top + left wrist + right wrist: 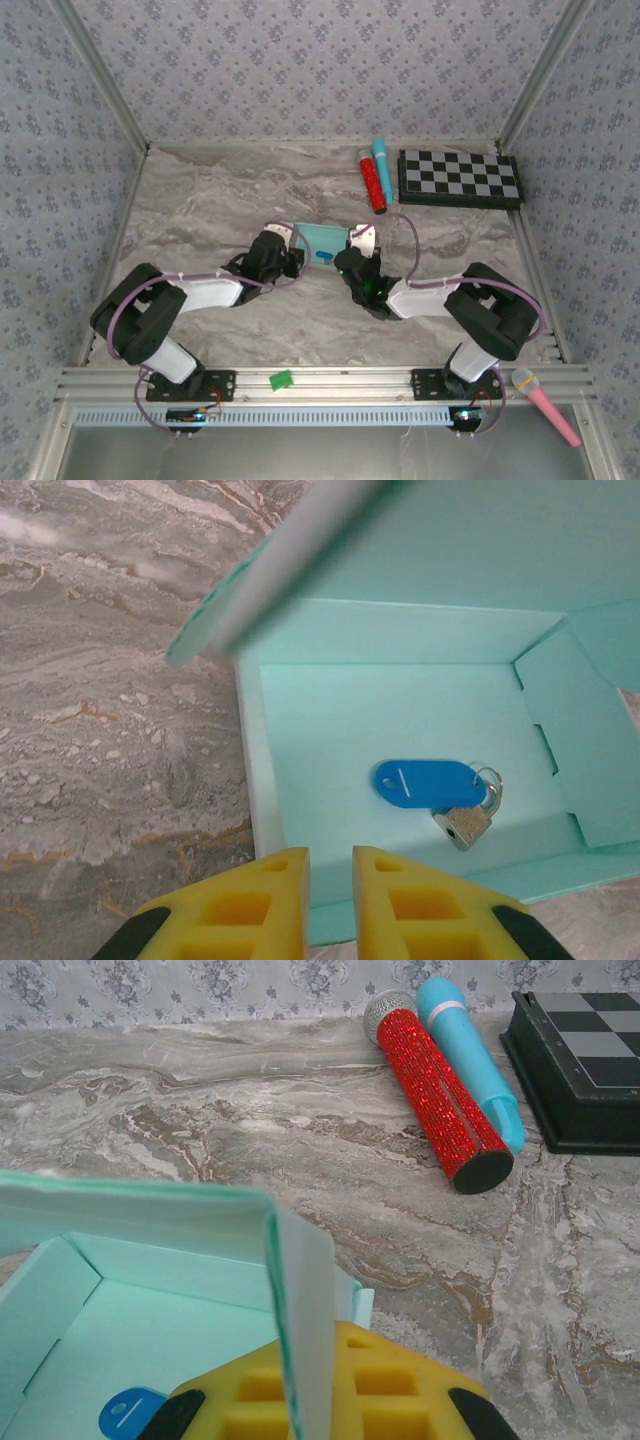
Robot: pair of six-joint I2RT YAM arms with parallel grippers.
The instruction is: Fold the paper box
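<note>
The paper box [322,243] is pale mint card and lies open mid-table between my two grippers. In the left wrist view its floor [340,720] holds a blue key tag [425,783] with a small padlock [463,825]. A raised lid panel [270,560] hangs blurred above it. My left gripper [330,865] hovers at the box's near wall, its yellow fingers a narrow gap apart with nothing between them. My right gripper [310,1350] is shut on an upright flap [305,1290] at the box's right end, seen edge-on. In the top view the right gripper [352,255] sits at that end.
A red glitter microphone [373,183] and a blue one [382,160] lie behind the box. A black-and-white checkerboard [460,177] sits at the back right. A pink microphone [545,400] rests by the front rail at the right, and a small green piece [281,379] sits on the rail.
</note>
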